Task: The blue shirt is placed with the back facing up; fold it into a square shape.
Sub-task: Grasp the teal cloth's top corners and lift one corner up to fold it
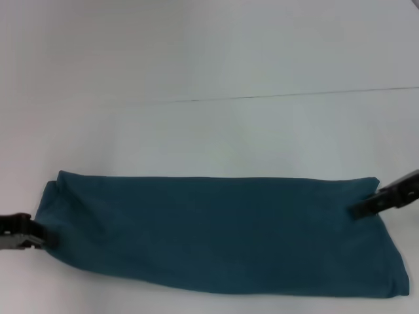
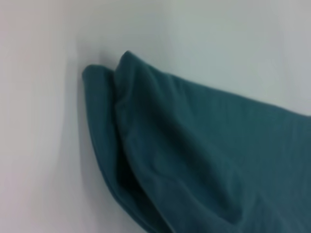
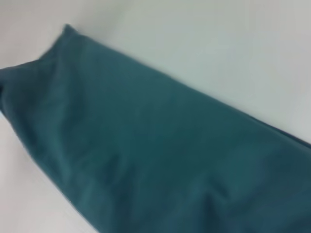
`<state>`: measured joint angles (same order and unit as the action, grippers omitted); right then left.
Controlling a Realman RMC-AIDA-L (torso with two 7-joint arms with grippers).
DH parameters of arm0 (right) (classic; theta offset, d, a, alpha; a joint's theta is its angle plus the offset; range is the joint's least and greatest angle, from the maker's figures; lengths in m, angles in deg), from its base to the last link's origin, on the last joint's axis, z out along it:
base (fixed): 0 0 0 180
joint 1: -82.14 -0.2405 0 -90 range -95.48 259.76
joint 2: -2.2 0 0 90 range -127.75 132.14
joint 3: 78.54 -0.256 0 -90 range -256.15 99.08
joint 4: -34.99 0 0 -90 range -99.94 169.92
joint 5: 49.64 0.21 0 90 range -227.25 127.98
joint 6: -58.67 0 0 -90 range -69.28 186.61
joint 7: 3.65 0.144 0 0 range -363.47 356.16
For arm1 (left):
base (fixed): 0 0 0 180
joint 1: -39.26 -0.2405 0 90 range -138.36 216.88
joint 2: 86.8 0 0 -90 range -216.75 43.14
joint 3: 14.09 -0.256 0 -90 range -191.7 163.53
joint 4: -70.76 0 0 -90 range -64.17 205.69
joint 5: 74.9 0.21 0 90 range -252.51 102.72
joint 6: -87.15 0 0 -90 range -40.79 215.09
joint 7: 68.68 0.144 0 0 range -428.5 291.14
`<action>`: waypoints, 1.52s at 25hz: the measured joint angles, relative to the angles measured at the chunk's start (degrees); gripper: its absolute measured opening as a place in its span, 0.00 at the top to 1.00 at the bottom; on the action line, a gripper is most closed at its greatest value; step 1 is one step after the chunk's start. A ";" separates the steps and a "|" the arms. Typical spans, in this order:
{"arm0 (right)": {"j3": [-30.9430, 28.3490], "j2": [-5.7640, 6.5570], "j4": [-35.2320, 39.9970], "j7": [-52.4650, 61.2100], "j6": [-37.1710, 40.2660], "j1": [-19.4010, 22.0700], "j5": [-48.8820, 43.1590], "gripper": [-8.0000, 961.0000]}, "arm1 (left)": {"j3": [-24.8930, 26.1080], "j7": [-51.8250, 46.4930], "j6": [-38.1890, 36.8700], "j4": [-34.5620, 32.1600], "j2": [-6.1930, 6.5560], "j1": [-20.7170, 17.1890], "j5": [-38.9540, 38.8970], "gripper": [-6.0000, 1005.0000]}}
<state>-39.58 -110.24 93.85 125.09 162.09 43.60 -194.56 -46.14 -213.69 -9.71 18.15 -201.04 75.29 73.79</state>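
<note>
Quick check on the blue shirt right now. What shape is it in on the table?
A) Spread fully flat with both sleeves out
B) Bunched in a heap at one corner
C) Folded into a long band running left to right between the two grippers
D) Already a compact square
C: the blue shirt lies as a long folded band, with the left gripper at one end and the right gripper at the other.

**Soft cloth on a smooth white top**

The blue shirt (image 1: 216, 232) reads as matt, soft knit cloth, lightly creased, its layered edges rounded. The table (image 1: 209, 131) beneath looks smooth, pale, faintly sheened. Both grippers' tips look dark, hard and matt.
</note>
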 joint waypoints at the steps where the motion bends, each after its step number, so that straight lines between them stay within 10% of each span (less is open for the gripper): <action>1: 0.11 -0.56 -0.93 -0.31 -0.94 -0.23 0.11 0.25 | 0.31 0.33 -0.15 -0.18 0.18 0.14 -0.31 0.88; 9: 0.97 -7.49 -4.45 -7.50 -9.63 -0.05 7.56 0.55 | 1.17 3.12 -2.65 -1.33 1.05 1.37 -5.80 0.88; 18: 8.39 -7.72 -19.49 -15.52 -24.28 -0.41 21.69 0.94 | 1.21 5.33 -5.34 -5.00 1.33 1.90 -11.95 0.88; 29: 12.92 -7.34 -23.69 -29.21 -28.43 1.51 29.28 0.99 | 1.93 5.43 -5.63 -4.99 2.06 2.87 -13.42 0.88; 38: 16.61 -7.03 -14.46 -7.06 -27.93 -1.24 20.89 0.99 | 2.59 4.32 -9.74 -4.19 4.21 7.42 -14.00 0.88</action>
<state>-22.96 -117.28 79.39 118.03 134.16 42.36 -173.67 -43.55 -209.37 -19.44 13.97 -196.83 82.71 59.79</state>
